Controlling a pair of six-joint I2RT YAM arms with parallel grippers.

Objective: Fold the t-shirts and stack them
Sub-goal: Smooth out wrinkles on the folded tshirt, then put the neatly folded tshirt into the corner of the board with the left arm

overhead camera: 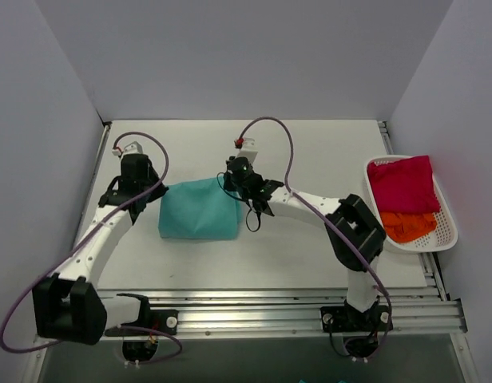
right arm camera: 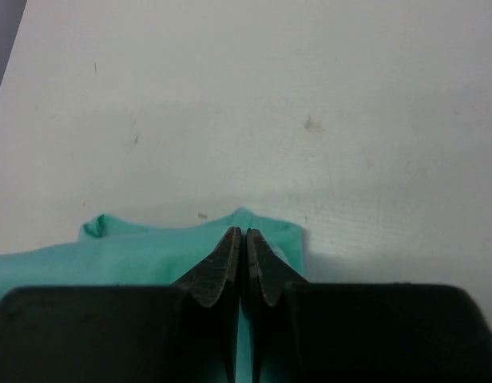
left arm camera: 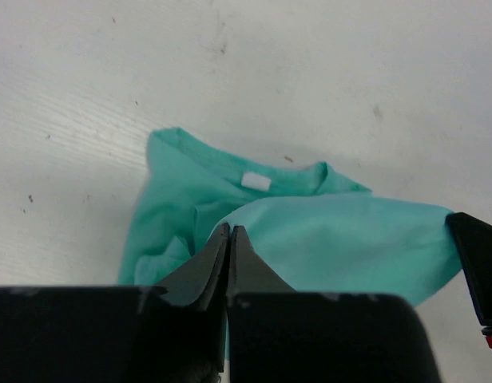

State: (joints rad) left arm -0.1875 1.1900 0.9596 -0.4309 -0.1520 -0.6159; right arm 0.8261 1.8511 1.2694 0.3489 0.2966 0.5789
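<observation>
Now left gripper (left arm camera: 230, 233) and right gripper (right arm camera: 244, 234), jaws together, at teal t-shirt's (overhead camera: 196, 209) edges.

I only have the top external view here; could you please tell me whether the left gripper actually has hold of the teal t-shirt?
Observer: Yes. In the left wrist view the left gripper is shut on a raised fold of the teal t-shirt.
Operator: Thank you. And the right one?
Observer: The right gripper is shut too, at the shirt's edge, with teal cloth showing between its jaws.
Operator: Can you see the collar anywhere?
Observer: Yes, the collar lies on the side away from the left gripper, with its white label facing up.
</observation>
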